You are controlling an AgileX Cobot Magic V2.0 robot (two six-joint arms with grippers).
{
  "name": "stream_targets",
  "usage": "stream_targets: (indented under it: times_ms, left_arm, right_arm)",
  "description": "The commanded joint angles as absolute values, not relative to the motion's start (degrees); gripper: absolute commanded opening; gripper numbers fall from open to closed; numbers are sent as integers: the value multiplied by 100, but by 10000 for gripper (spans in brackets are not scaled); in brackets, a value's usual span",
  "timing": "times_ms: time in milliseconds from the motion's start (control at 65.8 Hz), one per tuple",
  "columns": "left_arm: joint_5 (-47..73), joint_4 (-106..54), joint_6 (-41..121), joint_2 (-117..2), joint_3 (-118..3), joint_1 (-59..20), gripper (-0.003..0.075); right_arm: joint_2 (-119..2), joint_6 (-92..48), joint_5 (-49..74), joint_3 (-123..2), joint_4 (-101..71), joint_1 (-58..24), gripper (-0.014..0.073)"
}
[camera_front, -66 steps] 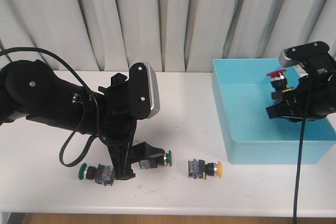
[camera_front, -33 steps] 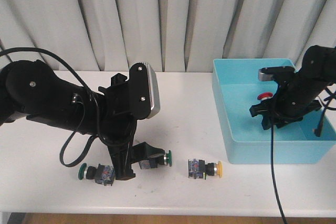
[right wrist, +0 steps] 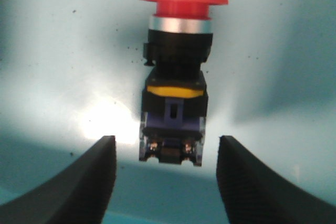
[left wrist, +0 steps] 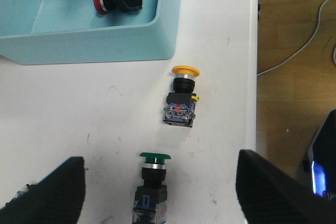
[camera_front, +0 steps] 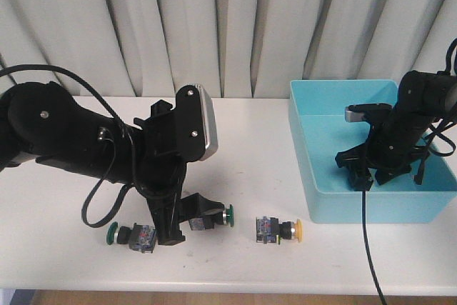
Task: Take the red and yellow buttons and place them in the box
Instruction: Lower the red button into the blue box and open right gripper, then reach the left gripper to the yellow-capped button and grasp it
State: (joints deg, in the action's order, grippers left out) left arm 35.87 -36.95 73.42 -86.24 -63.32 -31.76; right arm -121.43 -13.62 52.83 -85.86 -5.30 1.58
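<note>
The red button (right wrist: 176, 77) lies on the floor of the turquoise box (camera_front: 371, 208), free between the open fingers of my right gripper (right wrist: 165, 142). That gripper (camera_front: 360, 173) is low inside the box and hides the button in the front view. The red button (left wrist: 107, 1) also shows in the left wrist view, inside the box (left wrist: 84, 40). The yellow button (camera_front: 282, 230) lies on its side on the white table left of the box; it also shows in the left wrist view (left wrist: 181, 100). My left gripper (camera_front: 182, 223) is open and empty, left of the yellow button.
A green button (left wrist: 152, 182) lies on the table below my left gripper's spread fingers (left wrist: 52, 192); it also shows in the front view (camera_front: 214, 218). A second green button (camera_front: 125, 235) lies further left. The table's front edge (left wrist: 257, 77) runs just past the buttons.
My right gripper came down into the box with the red button, opened and let it go on the floor. The left arm has not moved.
</note>
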Motion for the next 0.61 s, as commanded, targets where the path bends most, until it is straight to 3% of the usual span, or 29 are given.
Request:
stream_targets:
  times_ms: [0, 304, 592]
  left_arm:
    - [3360, -3801, 6992, -8433, -6468, -3181, 577]
    - [3334, -1788, 4514, -8355, -6468, -3181, 577]
    - [3959, 333, 944, -7774, -6429, -3045, 577]
  right_arm:
    - [-11558, -1377, 5389, -8752, -522, 190, 447]
    - [-9712, -966, 5623, -8501, -192, -445, 408]
    - [-7440, -504, 4759, -6782, 0, -1786, 408]
